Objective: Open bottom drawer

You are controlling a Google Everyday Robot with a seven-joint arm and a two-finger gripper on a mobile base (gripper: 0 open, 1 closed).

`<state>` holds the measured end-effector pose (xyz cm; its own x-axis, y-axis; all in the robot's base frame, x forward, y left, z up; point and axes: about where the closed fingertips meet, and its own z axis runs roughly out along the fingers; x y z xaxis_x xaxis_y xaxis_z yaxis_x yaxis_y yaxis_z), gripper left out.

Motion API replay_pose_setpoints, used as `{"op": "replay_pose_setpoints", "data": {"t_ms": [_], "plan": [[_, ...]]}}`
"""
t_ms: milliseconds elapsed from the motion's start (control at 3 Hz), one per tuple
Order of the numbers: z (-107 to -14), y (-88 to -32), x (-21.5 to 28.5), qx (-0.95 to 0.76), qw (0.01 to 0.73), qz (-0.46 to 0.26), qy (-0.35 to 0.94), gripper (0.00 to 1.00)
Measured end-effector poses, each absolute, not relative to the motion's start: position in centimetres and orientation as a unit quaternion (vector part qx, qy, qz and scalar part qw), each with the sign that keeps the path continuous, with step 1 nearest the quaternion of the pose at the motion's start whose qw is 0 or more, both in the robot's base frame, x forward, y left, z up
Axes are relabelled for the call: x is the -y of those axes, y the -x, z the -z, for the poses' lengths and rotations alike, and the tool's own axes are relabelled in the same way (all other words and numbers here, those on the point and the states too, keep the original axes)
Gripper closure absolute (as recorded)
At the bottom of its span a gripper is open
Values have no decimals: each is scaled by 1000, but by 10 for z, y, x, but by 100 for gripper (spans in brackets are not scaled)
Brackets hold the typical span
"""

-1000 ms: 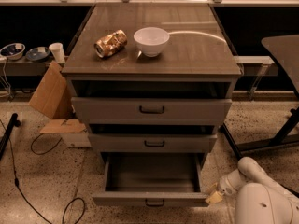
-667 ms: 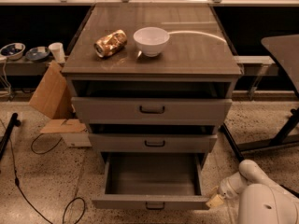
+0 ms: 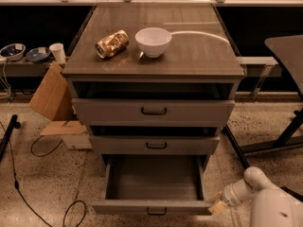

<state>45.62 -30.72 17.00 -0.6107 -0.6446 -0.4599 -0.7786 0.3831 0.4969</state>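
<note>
The bottom drawer of the grey cabinet stands pulled far out, its plain grey box inside bare, its small black bar handle low on the front. The middle drawer and the top drawer stand slightly out. My gripper is at the lower right, on the end of the white arm, right at the right end of the bottom drawer's front.
A crushed can and a white bowl sit on the cabinet top. Cardboard leans at the left, with cables on the floor. A dark table leg stands at the right. Bowls and a cup sit on a low shelf at the left.
The bottom drawer has slid a little further out. My arm and gripper have shifted slightly back toward the lower right.
</note>
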Motion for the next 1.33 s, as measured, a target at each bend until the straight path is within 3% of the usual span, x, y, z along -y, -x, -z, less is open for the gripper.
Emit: {"op": "replay_pose_setpoints", "data": {"t_ms": [1333], "plan": [[-185, -451, 316, -823, 137, -331, 441, 80]]}}
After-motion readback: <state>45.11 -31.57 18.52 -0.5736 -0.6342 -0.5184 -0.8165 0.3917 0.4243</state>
